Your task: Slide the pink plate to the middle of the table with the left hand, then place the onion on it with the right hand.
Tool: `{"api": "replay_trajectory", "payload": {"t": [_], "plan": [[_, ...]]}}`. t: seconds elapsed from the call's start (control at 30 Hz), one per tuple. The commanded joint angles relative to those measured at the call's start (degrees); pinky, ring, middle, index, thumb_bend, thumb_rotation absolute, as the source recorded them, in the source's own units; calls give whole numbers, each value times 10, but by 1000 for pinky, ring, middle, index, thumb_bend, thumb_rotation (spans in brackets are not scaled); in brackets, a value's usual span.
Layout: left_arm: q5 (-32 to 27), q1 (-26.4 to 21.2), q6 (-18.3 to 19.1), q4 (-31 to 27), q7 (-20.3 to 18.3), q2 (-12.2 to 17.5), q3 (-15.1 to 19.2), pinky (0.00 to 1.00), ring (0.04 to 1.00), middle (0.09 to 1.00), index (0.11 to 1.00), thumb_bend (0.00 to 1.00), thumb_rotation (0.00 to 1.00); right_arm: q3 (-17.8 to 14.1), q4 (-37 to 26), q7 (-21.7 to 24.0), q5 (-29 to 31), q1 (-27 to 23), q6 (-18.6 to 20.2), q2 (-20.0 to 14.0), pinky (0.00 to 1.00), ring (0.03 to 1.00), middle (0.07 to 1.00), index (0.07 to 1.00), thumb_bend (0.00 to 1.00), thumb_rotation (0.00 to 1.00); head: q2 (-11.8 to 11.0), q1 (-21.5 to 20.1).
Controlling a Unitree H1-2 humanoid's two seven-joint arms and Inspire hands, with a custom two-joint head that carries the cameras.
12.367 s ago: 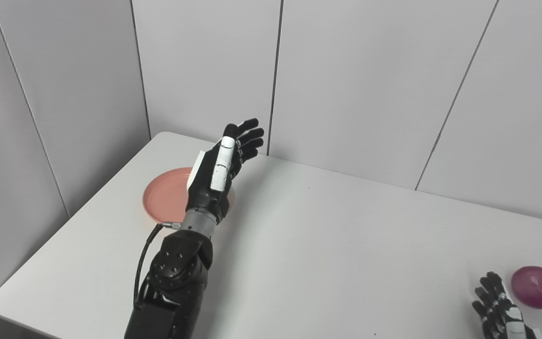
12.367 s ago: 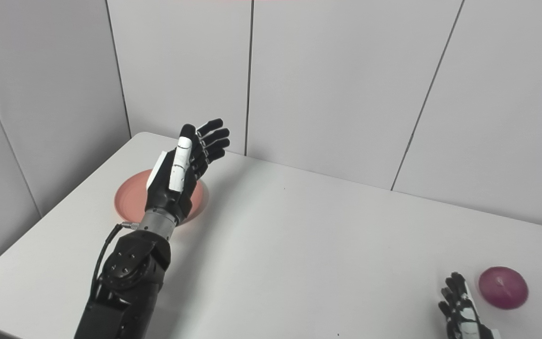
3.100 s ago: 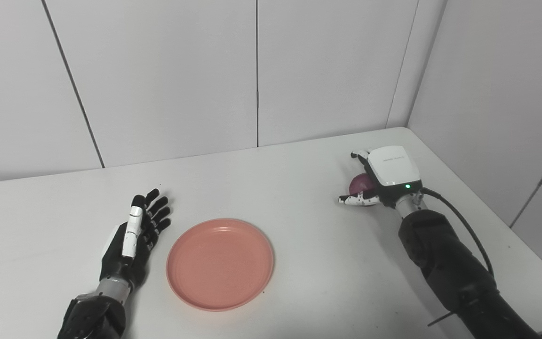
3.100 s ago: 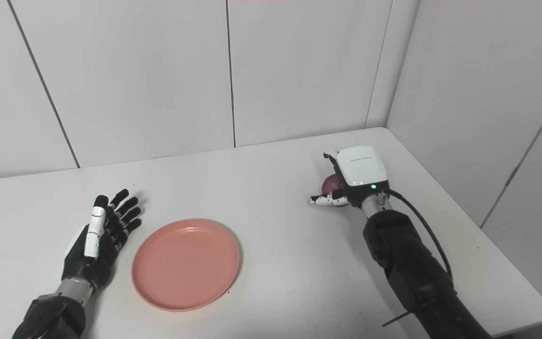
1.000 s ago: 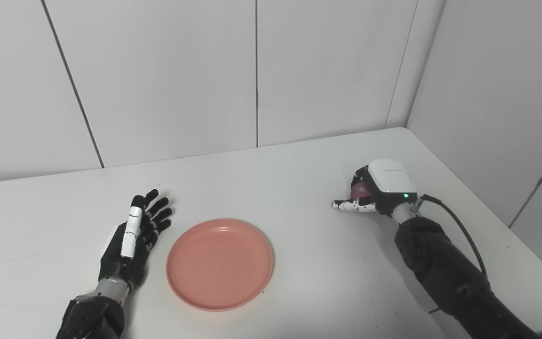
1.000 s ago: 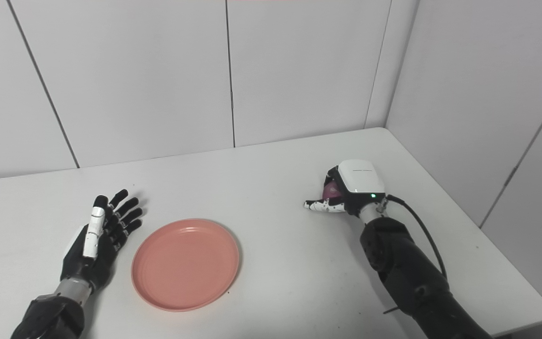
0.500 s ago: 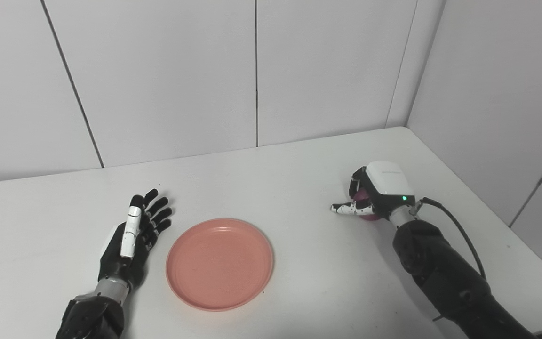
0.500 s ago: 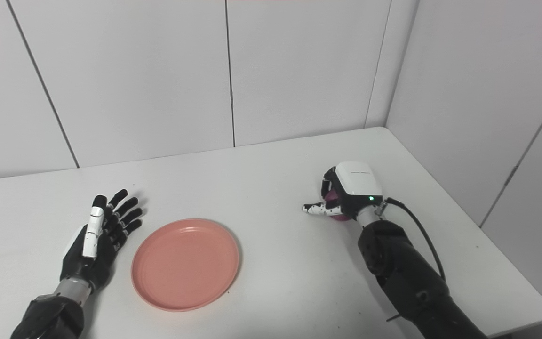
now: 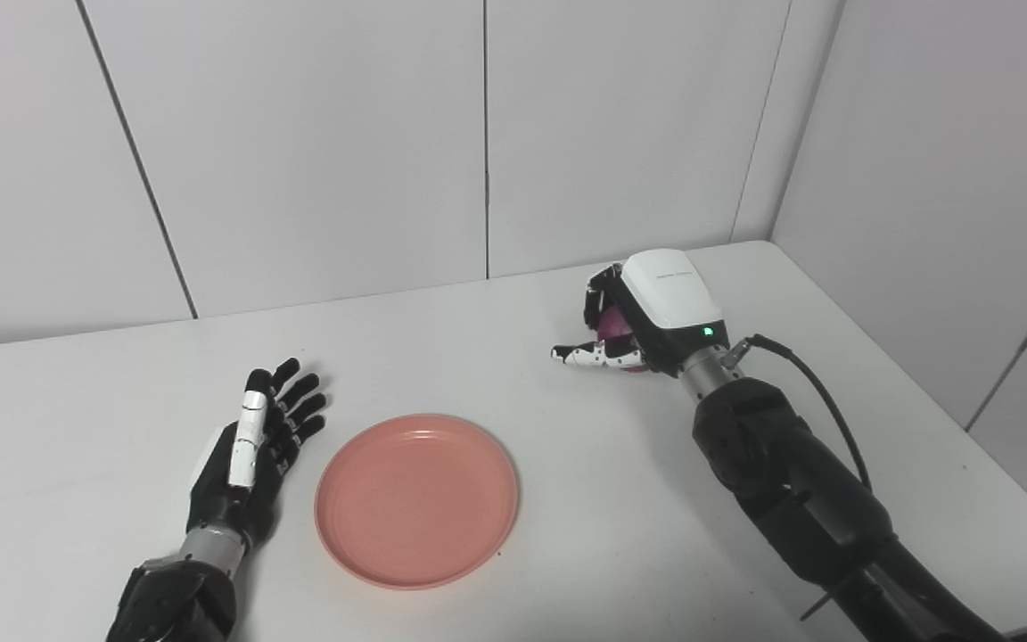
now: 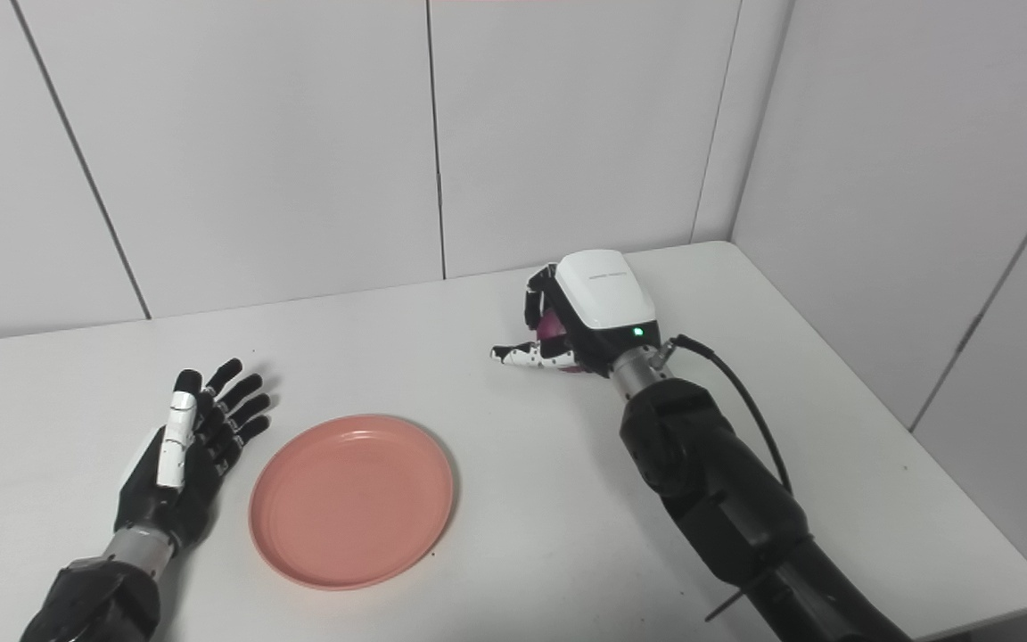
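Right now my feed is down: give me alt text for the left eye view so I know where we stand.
The right hand is raised above the white table, closed around the purple onion, to the right of and beyond the pink plate. The plate sits bare near the table's middle. The left hand rests open on the table just left of the plate.

The plate (image 9: 416, 499) is salmon pink on a white bench (image 9: 567, 499). The onion (image 9: 612, 325) shows purple-magenta. The right robot hand (image 9: 647, 321) has a white back, black fingers and a white, black-speckled thumb. The left robot hand (image 9: 250, 455) is black with 1 white strip.
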Motion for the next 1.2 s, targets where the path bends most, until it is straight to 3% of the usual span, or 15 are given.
{"api": "replay_trajectory", "payload": {"t": [0.0,0.3,0.4,0.57,0.77,0.9,1.17], "plan": [[-1,15,36,15,5,-4,-2,908,895,909,915,735,939,-3,-29,7,-12,-30,-7,1,93,142,206,265,488,458,0,1],[1,18,28,16,6,-8,-3,909,897,909,921,712,952,-3,-72,46,-13,-38,-20,23,88,138,205,261,491,485,2,24],[2,19,28,13,11,-17,-5,907,895,910,923,703,940,12,-91,62,-17,-42,-32,34,97,148,213,268,485,541,2,60],[13,19,22,18,25,-37,-16,893,886,903,913,716,925,32,-113,80,-10,-40,-53,56,133,190,250,305,501,493,-1,119],[23,21,16,22,38,-56,-27,912,891,900,908,728,919,47,-83,49,-15,-29,-90,88,106,160,232,294,494,469,-2,163],[32,21,13,21,45,-64,-30,915,889,901,906,718,939,54,-69,54,-15,-23,-90,107,96,149,221,276,503,479,-1,184],[44,22,1,26,57,-71,-37,907,875,897,901,724,965,66,-43,50,-12,-14,-107,124,132,191,263,331,493,448,2,207]]}}
